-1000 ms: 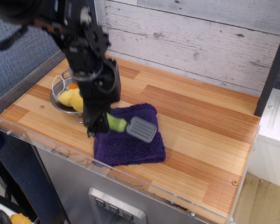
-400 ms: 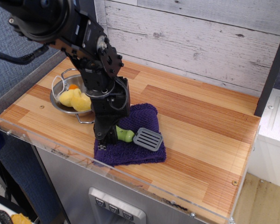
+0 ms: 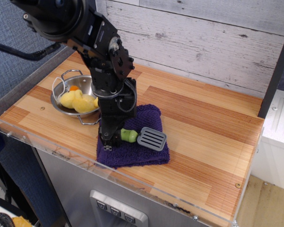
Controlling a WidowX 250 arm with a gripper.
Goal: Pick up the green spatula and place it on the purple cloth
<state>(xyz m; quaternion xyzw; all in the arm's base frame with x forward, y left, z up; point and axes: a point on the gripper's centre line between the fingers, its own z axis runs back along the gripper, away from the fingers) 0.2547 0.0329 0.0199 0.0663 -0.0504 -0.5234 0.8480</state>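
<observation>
A wall of whitewashed, weathered planks (image 3: 203, 42) is running behind a wooden counter (image 3: 203, 127) of striped orange-brown laminate, edged at the front with a clear acrylic lip over a grey metal cabinet. On the left part of the counter a shallow steel bowl (image 3: 61, 90) with wire loop handles is sitting, and a soft yellow toy (image 3: 78, 100) with an orange spot is lying inside it. The bowl is standing just beside the purple cloth (image 3: 135, 149), close to its left edge, with the black robot arm (image 3: 92, 38) reaching over both.

The purple cloth is lying near the front of the counter, a thick, nubby, dark towel, roughly square with rumpled edges. The green spatula (image 3: 143, 137) is resting on top of it, its chunky lime-green handle pointing left and its flat grey slotted rectangular blade pointing right, sitting on the cloth's right half.

The end effector (image 3: 111, 137) is pointing down at the cloth's left side, with the handle end of the spatula between its dark fingers; from this angle it is hard to say whether they are pressing the handle or standing slightly apart from it. The arm's bulky black joints are hiding the back left part of the cloth and part of the bowl's rim.
</observation>
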